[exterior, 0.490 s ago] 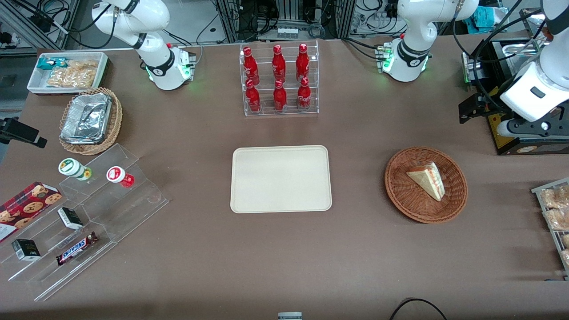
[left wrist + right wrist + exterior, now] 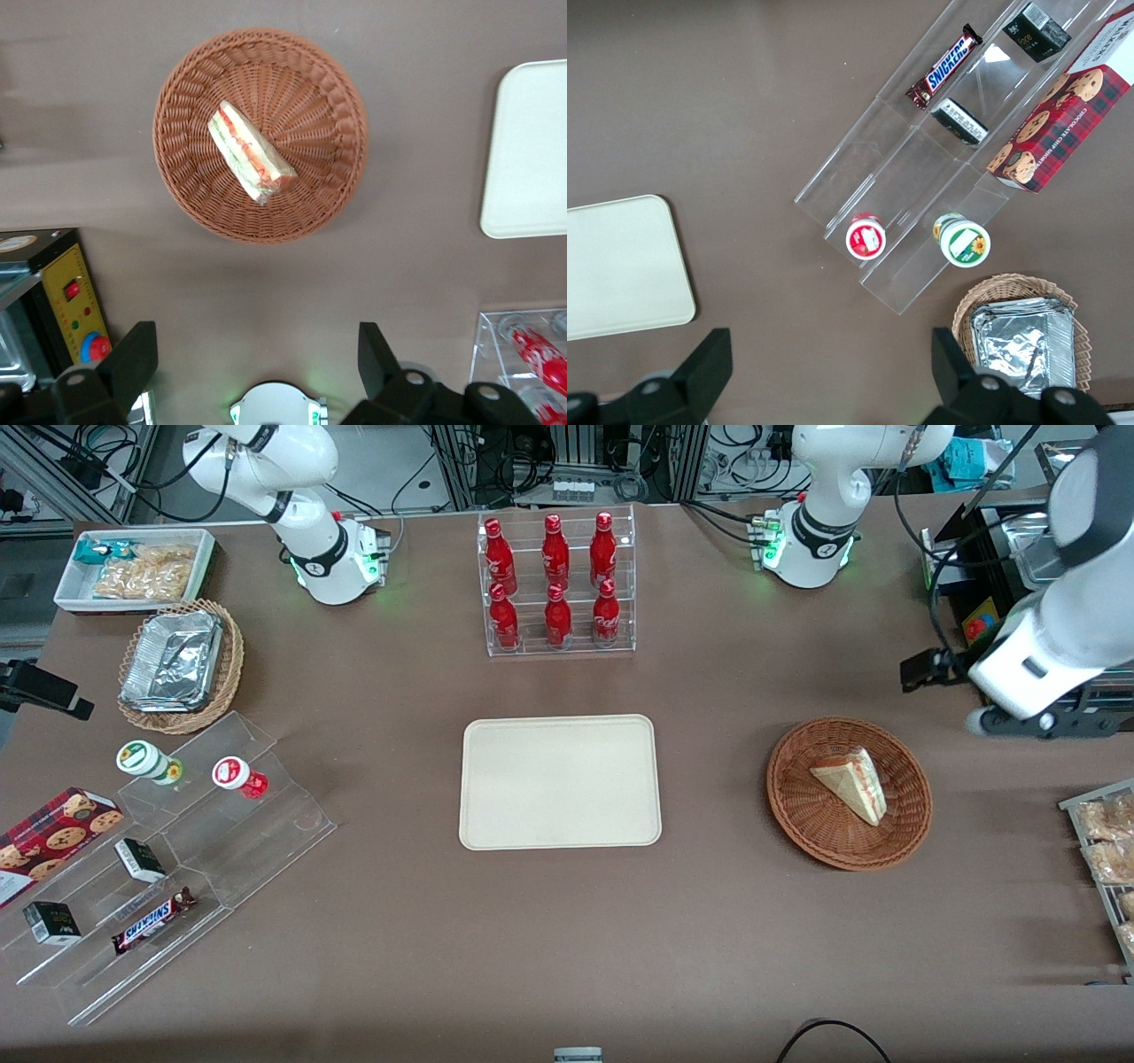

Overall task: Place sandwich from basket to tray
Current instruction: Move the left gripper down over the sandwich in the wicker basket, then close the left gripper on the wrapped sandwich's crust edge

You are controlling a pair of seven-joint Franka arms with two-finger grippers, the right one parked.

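gripper (image 2: 257, 359) spread wide — sandwich (image 2: 250, 152) unobstructed

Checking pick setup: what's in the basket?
One sandwich lies in the basket, filling edge visible. The weave under it is covered. The open gripper hangs high above the table, farther from the front camera than the basket. The tray is bare.

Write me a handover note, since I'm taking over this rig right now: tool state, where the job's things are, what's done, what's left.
Tool: open, holding nothing, raised above the table beside the basket, toward the working arm's end.
Sandwich: lying in the basket, untouched.
Tray: mid-table, nearer the front camera than the bottle rack, nothing on it.
Done: nothing beyond the approach.
Left: lower onto the sandwich, grasp it, carry it across, set it on the tray.
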